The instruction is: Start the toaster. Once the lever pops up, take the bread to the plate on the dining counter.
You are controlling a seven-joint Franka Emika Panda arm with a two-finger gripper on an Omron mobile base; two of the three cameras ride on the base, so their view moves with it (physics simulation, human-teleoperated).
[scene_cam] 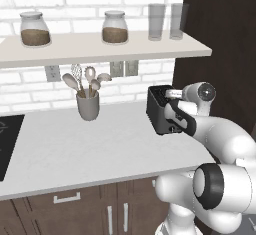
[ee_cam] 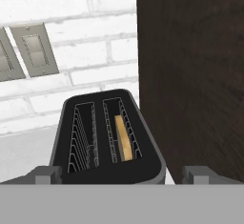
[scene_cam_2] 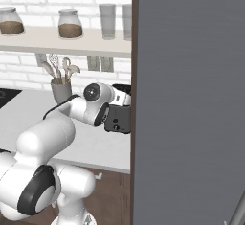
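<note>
One small boxy black two-slot toaster [scene_cam: 161, 110] stands on the pale grey worktop [scene_cam: 90, 149], at the right end beside a tall dark wood panel [ee_cam: 190, 70]. In the hand view its two wire-lined slots face up: the slot at 3 o'clock holds one pale beige slice of bread [ee_cam: 123, 138], sunk low, and the slot at 9 o'clock has none. The white arm's two-finger gripper [ee_cam: 121, 174] hangs over the toaster's near end with its jaws spread wide, one dark tip on each side of the body, gripping nothing. At 9 o'clock from the toaster in the left base view stands one grey utensil cup [scene_cam: 88, 105] with several spoons and a whisk. On the cream wall shelf [scene_cam: 100, 49] above sit two glass jars [scene_cam: 34, 29] of brown grains and two clear tumblers [scene_cam: 156, 22]. Grey outlet plates [ee_cam: 33, 49] dot the white brick wall.
</note>
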